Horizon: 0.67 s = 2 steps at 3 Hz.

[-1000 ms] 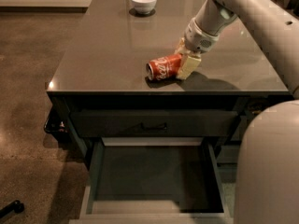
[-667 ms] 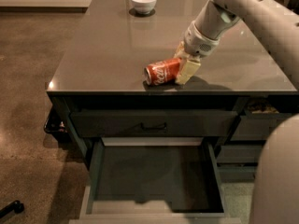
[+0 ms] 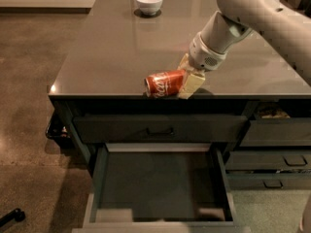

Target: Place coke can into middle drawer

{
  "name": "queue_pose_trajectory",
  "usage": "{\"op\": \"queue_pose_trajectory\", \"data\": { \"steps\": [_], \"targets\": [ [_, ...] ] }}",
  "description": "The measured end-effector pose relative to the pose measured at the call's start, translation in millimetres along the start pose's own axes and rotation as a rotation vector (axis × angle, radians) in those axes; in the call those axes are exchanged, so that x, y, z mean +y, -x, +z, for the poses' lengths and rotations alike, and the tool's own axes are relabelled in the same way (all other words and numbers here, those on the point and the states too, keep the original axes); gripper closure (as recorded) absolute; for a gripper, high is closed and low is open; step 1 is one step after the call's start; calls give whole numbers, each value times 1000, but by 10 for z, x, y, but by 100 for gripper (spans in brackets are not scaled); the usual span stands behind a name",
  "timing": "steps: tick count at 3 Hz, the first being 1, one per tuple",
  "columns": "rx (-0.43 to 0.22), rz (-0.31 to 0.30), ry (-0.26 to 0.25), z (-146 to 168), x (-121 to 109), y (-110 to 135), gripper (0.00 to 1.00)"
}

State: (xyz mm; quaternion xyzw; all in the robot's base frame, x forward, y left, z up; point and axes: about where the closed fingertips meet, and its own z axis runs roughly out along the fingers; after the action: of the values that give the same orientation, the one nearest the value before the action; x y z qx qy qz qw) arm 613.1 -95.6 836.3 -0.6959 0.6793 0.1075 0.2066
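The red coke can (image 3: 164,83) is held sideways in my gripper (image 3: 188,77), just above the front edge of the counter. The gripper's pale fingers (image 3: 192,84) are shut on the can's right end, and the white arm reaches in from the upper right. Below the counter's front, the middle drawer (image 3: 160,183) stands pulled open, a wide dark box with a flat bare floor and paler rims. The can sits above the drawer's back part, near the counter edge.
A white bowl (image 3: 148,2) stands at the counter's (image 3: 107,52) far side. The top drawer front (image 3: 160,128) with a black bar handle is shut. Narrower drawers (image 3: 272,169) with loop handles are at the right. Brown floor lies to the left.
The gripper has carried the can toward the counter's front edge, nearer the open drawer. The arm's body has moved so it no longer blocks the lower right.
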Motion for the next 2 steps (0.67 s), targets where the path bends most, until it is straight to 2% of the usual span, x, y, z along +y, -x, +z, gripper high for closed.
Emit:
{"op": "queue_pose_trajectory", "data": {
  "steps": [1,2],
  "targets": [
    [-2,7,-2,13,48,-2,100],
    [49,-1,-50,-99,141,53,100]
  ]
}}
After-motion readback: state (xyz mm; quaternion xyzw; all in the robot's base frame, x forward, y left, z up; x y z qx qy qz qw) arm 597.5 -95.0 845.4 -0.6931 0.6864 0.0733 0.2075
